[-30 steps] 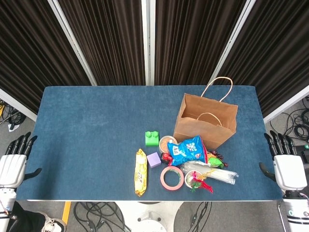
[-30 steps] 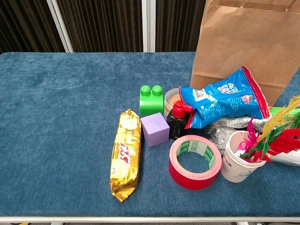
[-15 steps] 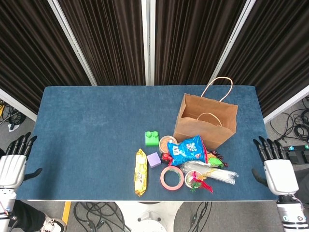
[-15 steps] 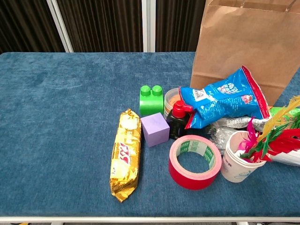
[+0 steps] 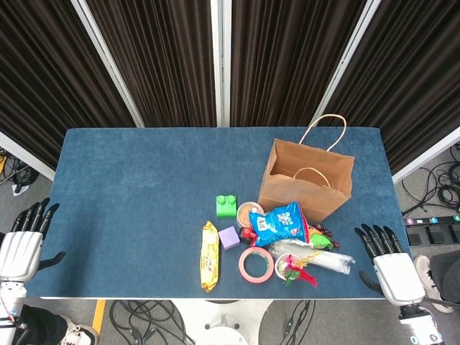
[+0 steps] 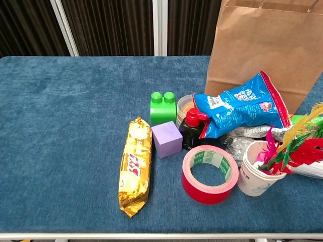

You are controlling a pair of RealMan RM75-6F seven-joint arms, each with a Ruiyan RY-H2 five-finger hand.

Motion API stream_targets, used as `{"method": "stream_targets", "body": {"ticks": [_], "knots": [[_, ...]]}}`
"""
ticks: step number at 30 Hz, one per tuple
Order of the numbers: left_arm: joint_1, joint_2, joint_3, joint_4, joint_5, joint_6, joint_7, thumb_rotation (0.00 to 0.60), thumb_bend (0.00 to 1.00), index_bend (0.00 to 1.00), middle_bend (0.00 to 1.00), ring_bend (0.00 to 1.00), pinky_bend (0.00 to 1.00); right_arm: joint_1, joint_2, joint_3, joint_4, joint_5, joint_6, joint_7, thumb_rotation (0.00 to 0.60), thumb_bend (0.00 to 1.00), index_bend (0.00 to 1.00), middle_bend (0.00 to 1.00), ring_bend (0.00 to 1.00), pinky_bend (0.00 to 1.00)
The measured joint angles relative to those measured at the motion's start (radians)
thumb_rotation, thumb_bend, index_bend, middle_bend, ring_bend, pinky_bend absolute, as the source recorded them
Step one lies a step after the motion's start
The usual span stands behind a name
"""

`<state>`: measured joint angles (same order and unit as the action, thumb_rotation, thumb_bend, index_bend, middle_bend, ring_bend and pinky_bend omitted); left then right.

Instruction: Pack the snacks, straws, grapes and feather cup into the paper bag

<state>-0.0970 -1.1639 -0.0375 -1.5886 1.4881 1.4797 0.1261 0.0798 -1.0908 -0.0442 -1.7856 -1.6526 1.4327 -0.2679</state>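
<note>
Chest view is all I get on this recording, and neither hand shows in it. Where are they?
Observer: The right hand hangs open at the table's right edge, beside the straws.
Operator: And the left one?
Observer: The left hand is off the table's left edge, open, holding nothing.
Operator: My frame cuts the paper bag off at the top. Is it open?
Observer: Yes, the paper bag stands upright with its mouth open and both handles up.
</note>
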Motion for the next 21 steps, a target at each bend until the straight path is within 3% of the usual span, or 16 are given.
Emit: {"method": "stream_targets", "body": {"ticks": [14,21], "knots": [[-0.001,-0.006,-0.005,0.012,-0.005,0.000,-0.013,0.600,0.06,0.10,0.09,0.00,0.14,0.150,0.051,0.047,-0.141,-0.017,-0.222,-0.362,0.600,0.17,0.05,0.08,0.00,0.00],[-0.002,-0.010,-0.002,0.024,0.000,-0.003,-0.018,0.600,0.06,0.10,0.09,0.00,0.14,0.211,0.021,0.078,-0.128,0.018,-0.287,-0.426,0.600,0.18,0.04,0.09,0.00,0.00]]}}
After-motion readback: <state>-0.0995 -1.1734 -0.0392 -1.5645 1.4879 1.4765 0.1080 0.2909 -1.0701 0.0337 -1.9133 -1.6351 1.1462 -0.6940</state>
